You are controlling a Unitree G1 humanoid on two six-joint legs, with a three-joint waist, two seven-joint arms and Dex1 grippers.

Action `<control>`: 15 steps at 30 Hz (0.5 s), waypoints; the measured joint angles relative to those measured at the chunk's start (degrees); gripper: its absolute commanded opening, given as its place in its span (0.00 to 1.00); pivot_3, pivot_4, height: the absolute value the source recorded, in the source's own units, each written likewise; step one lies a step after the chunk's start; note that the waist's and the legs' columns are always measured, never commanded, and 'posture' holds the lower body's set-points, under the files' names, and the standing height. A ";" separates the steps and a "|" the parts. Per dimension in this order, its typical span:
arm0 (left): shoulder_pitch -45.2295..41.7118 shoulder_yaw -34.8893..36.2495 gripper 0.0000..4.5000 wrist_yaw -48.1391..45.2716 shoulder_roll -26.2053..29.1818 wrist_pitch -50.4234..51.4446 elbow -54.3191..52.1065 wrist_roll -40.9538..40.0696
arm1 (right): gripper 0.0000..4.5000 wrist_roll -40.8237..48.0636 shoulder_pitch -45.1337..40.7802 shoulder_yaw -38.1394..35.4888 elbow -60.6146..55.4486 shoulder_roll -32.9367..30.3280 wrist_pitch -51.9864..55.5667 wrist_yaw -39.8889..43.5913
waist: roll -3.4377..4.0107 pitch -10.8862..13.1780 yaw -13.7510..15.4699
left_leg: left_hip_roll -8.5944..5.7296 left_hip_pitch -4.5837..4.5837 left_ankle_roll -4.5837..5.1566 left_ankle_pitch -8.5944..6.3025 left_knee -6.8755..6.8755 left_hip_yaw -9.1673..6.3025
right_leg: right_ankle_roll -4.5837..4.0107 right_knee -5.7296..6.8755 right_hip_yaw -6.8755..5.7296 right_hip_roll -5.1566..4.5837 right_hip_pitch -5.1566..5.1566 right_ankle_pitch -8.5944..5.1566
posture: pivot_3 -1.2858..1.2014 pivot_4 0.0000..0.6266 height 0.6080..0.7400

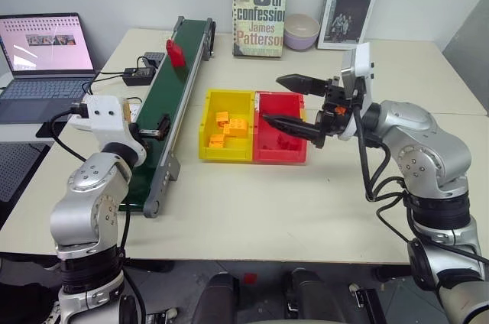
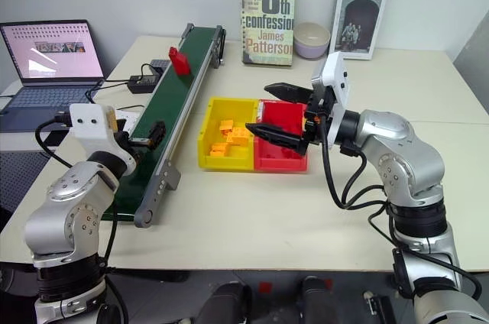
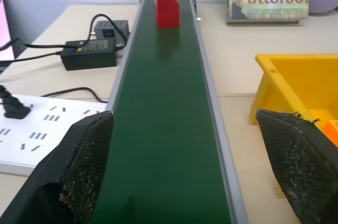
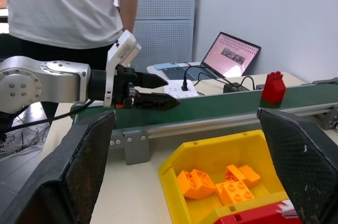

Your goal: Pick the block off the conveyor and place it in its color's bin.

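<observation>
The block (image 1: 175, 53) stands upright on the conveyor (image 1: 172, 102), close to its far end and touching neither gripper. The conveyor runs from the near left of the table (image 1: 252, 209) toward the far middle.

The left gripper (image 1: 160, 127) hovers low over the near stretch of the belt, pointing along it toward the block, which is well ahead of it. Its fingers (image 3: 87, 166) are spread wide, one to each side of the belt, with nothing between them.

The right gripper (image 1: 294, 102) hangs above the red bin (image 1: 279, 148), pointing left across the table. Its two fingers are spread wide apart, one above the other, and hold nothing.

The red bin sits just right of the belt's middle stretch, side by side with the yellow bin (image 1: 225, 127) and touching it; the yellow one lies between the red bin and the conveyor. Orange bricks (image 1: 229, 125) lie in the yellow bin. Something red lies on the red bin's floor, partly hidden by the lower finger; I cannot tell what it is.

A laptop (image 1: 46, 60) stands open at the far left, with a black power adapter (image 1: 137, 74) and cables beside the belt's far half. Two books (image 1: 260, 11) and a bowl (image 1: 301, 31) line the far edge. In the right wrist view a person (image 4: 68, 7) in a white shirt stands beyond the left arm.
</observation>
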 measured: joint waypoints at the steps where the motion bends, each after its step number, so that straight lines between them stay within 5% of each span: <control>1: -0.66 -0.30 0.99 -0.01 0.01 -0.19 0.95 0.11 | 1.00 0.01 0.28 0.00 -0.34 -0.07 0.01 -0.11 | 0.00 0.00 0.01 | 0.00 0.00 0.00 0.00 0.00 0.00 | 0.00 0.00 0.00 0.00 0.00 0.00 | 0.52 0.24 1.00; 15: -2.47 -1.10 0.99 -0.15 0.16 -1.41 3.85 1.14 | 1.00 2.34 1.23 -0.03 -3.20 -0.26 2.30 -2.36 | 0.00 0.00 0.01 | 0.00 0.00 0.00 0.00 0.00 0.01 | 0.00 0.00 0.01 -0.03 -0.01 0.00 | 0.52 0.24 1.00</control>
